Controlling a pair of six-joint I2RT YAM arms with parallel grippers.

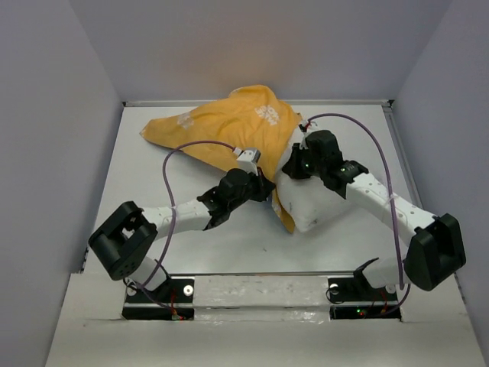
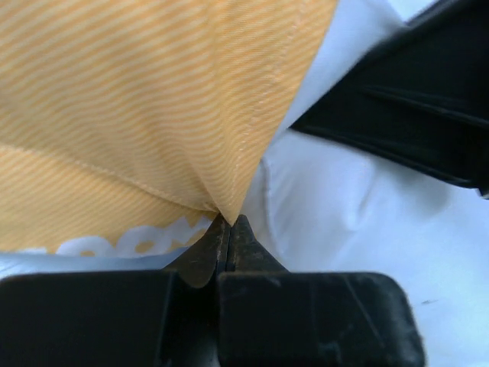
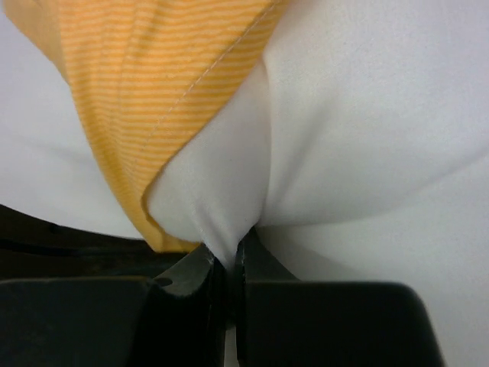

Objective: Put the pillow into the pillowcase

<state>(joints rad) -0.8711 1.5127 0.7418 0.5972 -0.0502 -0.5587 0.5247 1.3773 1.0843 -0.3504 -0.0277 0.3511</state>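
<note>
Left jaws pinch a fold of the yellow pillowcase at the centre of the desk. Right jaws, beside the left ones, pinch the white pillow, which the pillowcase partly covers.

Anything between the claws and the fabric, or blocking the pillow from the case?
Nothing visible: left claw is shut on the pillowcase edge, right claw on the pillow; the pillow's bare end sticks out of the case's opening.

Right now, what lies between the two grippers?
White pillow fabric fills that stretch, seen in the left wrist view. The left gripper has its jaws shut on the pillowcase hem; the right gripper pinches the pillow.
</note>
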